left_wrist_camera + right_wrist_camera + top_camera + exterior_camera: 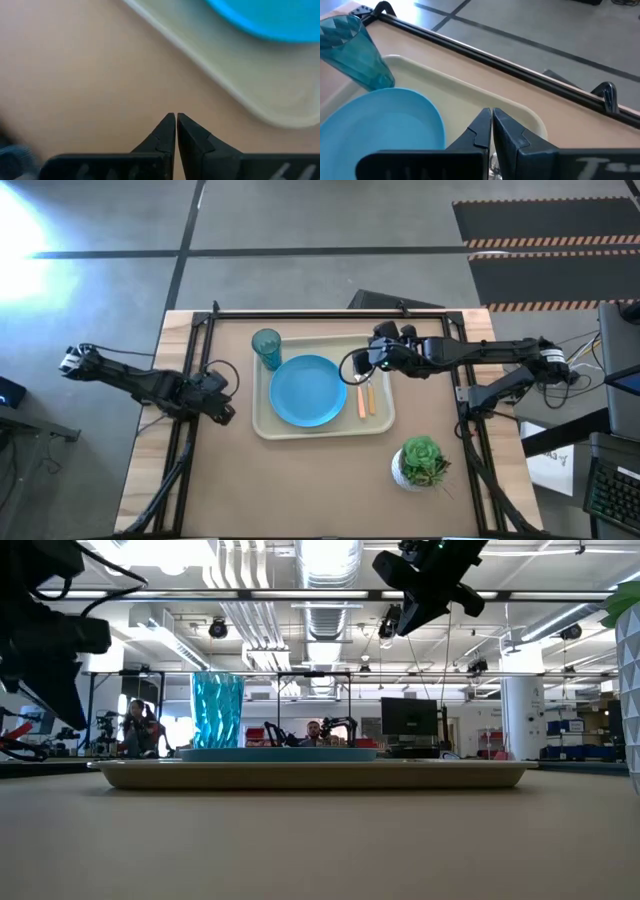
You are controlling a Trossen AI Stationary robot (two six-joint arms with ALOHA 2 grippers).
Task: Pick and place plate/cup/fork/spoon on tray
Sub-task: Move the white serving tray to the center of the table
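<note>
While both tools sit clenched, right tool [352,363] above fork [361,401], spoon [371,399], tray [262,418].

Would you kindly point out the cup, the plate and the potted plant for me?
cup [266,346], high view, on its open rim.
plate [307,390], high view, on its centre.
potted plant [422,459], high view, on its leaves.

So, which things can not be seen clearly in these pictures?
- Fork and spoon: high view, too small to tell apart; ends hidden under the right gripper.
- Cutlery: low view, hidden behind the tray rim.
- Plate: left wrist view, cut off by the edge.
- Cup: right wrist view, rim cut off.
</note>
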